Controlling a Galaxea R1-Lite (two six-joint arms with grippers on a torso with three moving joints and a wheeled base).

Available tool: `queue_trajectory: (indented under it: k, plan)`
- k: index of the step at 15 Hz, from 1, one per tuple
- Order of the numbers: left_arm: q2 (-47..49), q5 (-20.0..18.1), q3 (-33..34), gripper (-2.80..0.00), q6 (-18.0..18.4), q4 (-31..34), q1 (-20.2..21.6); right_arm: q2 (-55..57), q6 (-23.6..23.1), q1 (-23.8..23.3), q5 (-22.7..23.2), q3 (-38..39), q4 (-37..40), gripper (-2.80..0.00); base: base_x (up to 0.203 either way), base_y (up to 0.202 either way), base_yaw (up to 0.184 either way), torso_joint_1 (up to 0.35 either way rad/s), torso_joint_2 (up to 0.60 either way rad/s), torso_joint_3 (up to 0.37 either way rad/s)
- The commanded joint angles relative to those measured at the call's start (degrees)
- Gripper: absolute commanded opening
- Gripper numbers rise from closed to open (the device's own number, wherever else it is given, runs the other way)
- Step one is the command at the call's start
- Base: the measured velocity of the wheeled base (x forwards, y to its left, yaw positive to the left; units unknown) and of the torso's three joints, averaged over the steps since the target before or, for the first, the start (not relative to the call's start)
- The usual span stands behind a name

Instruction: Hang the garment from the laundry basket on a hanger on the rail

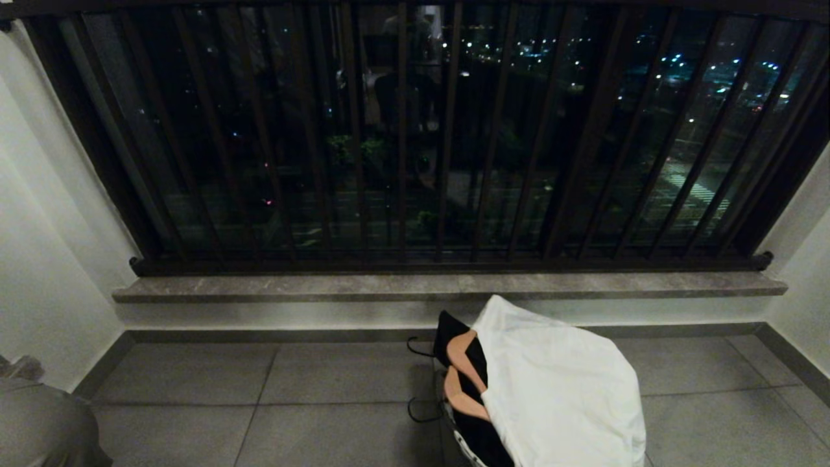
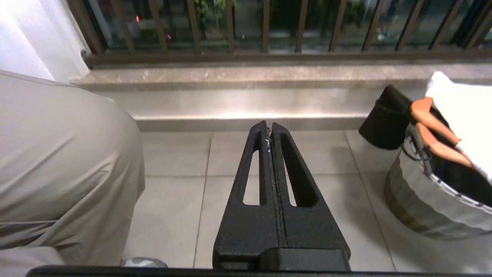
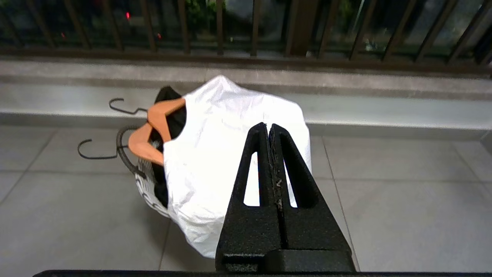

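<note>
The laundry basket (image 1: 468,447) stands on the floor tiles below the ledge, its pale speckled rim showing in the left wrist view (image 2: 442,184) and the right wrist view (image 3: 148,190). A white garment (image 1: 557,383) (image 3: 215,154) (image 2: 461,104) is draped over it. Two orange wooden hangers (image 1: 462,353) (image 3: 165,111) with dark hooks lie on dark cloth in the basket. My left gripper (image 2: 270,125) is shut and empty, off to the basket's left. My right gripper (image 3: 268,126) is shut and empty, apart from the white garment beyond it. No clothes rail is in view.
A dark balustrade (image 1: 415,130) with vertical bars stands over a grey stone ledge (image 1: 447,285). White walls close both sides. A person's grey trouser leg (image 1: 39,421) (image 2: 57,165) is at the left, next to my left gripper.
</note>
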Motion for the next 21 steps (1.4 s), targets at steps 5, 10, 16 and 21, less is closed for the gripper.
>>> queue_trajectory:
  k: [5, 10, 16, 21]
  plan:
    - [0.05, 0.01, 0.09, -2.80, -0.02, -0.04, 0.01, 0.07, -0.03, 0.03, 0.02, -0.06, -0.04, -2.80, 0.000, 0.000, 0.000, 0.002, 0.00, -0.197]
    - [0.05, 0.01, 0.09, -2.80, -0.02, -0.04, 0.01, 0.05, -0.03, -0.06, 0.02, 0.00, -0.13, -2.80, 0.000, 0.000, 0.000, 0.003, 0.00, -0.197]
    - [0.05, 0.01, 0.09, -2.80, -0.11, -0.04, 0.01, 0.05, -0.03, 0.03, 0.02, 0.02, -0.10, -2.80, 0.000, 0.000, 0.000, 0.004, 0.00, -0.196]
    - [0.05, 0.01, 0.09, -2.80, -0.11, -0.04, 0.01, 0.07, -0.03, 0.03, 0.02, -0.06, -0.08, -2.80, 0.000, 0.000, 0.000, 0.003, 0.00, -0.197]
